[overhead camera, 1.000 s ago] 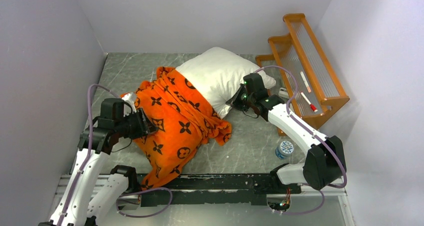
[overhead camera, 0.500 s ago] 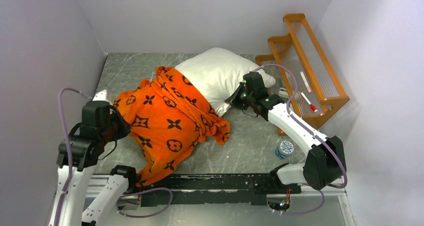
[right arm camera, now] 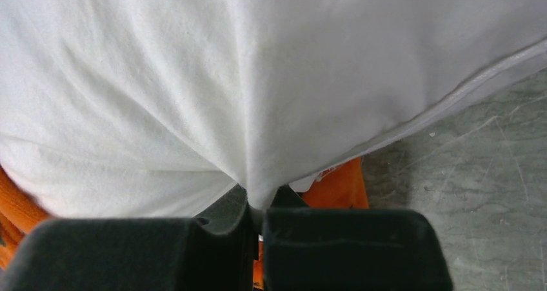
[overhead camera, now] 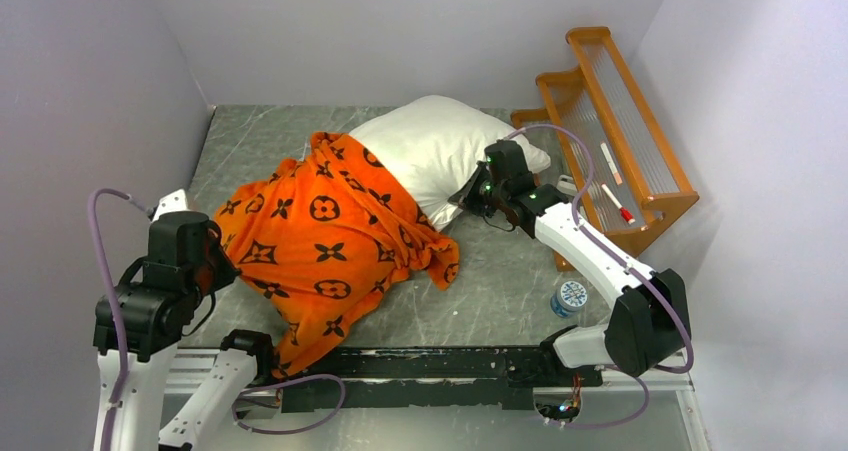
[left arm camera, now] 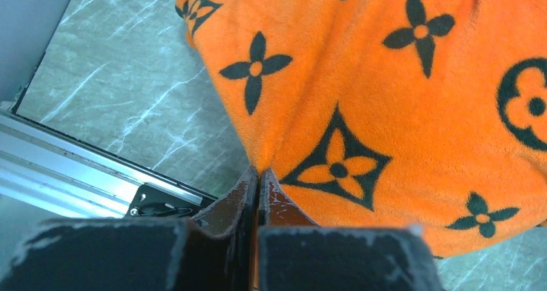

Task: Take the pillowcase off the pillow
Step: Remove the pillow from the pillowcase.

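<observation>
**Opposite grips, cover partly off**

Your left jaws are shut tight on a pinched ridge of the pillowcase (left arm camera: 361, 97), at its left edge near the left side of the bench (overhead camera: 500, 281). Your right jaws are shut on a fold of the bare white skin of the pillow (right arm camera: 258, 78), at its near edge.

That pairing suits the task as I read it. The right grip anchors the pillow so it cannot slide along. The left grip has the cover by the end farthest from that anchor, ready to draw it off toward the left wall. Both grips seem to take cloth only, so either could slip if you pull hard.

The pillowcase lies bunched across the left and middle of the bench, and its near corner reaches the front rail (overhead camera: 420, 366). It covers the pillow's left part. The pillow's right part sticks out bare toward the far right, close to the wooden rack (overhead camera: 620, 121). You cannot tell from above how much pillow is inside the cover, though the bulge suggests a fair share.

Count:
- one pillowcase
- one pillow
- two arms
- one rack, with two small stick-like items (overhead camera: 609, 163) lying on it
- one bottle (overhead camera: 571, 296) standing on the bench by the rack's near foot
</observation>
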Action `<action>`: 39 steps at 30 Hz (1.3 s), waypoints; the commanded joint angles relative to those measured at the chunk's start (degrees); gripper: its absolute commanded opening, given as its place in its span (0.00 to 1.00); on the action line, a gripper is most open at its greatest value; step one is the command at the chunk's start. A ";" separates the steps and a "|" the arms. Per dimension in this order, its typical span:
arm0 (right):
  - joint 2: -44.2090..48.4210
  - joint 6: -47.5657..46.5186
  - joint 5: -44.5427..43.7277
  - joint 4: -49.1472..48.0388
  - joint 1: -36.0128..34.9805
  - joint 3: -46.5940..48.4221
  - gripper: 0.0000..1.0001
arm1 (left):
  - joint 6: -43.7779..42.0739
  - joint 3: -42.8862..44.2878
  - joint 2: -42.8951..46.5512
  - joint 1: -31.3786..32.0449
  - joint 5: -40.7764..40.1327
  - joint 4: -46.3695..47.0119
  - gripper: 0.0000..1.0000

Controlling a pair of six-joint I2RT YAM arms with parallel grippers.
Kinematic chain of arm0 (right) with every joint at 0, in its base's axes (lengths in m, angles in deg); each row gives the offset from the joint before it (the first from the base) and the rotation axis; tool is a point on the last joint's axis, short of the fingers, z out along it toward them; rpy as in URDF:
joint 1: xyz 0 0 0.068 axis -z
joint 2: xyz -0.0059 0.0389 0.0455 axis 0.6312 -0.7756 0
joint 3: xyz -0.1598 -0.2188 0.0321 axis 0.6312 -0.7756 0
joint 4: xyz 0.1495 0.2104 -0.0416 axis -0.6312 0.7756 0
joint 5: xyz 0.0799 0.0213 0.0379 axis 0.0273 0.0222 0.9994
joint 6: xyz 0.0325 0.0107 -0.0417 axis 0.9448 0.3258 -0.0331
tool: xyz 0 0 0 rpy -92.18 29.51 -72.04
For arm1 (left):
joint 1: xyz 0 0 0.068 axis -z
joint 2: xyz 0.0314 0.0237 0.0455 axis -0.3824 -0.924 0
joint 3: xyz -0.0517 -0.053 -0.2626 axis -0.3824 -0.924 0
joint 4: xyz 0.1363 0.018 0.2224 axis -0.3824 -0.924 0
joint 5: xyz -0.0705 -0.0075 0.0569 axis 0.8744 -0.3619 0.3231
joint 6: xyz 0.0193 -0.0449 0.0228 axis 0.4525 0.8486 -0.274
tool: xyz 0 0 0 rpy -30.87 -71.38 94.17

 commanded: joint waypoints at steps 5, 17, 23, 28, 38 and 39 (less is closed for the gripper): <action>1.51 -1.40 -3.95 -1.01 1.58 0.83 0.00 | -11.04 -2.95 -0.65 -0.47 22.91 11.66 0.29; 1.50 -0.70 -1.00 -1.92 1.51 -1.05 0.00 | -12.35 -4.28 -9.51 -0.47 40.72 23.31 0.90; 1.80 -0.20 -0.85 -2.49 1.50 -1.86 0.00 | -10.47 -10.24 -10.88 -0.38 37.63 27.55 0.91; 0.99 -0.11 -0.24 -2.47 1.52 -1.39 0.00 | -10.32 -14.72 -11.24 1.52 31.50 27.88 0.87; 0.64 -0.17 -0.52 -2.62 1.47 -1.54 0.00 | -8.17 -17.39 -10.09 3.23 19.83 24.73 0.05; 0.56 -0.28 -0.64 -2.62 1.47 -1.53 0.00 | -7.48 -16.09 -9.15 3.23 16.10 22.83 0.05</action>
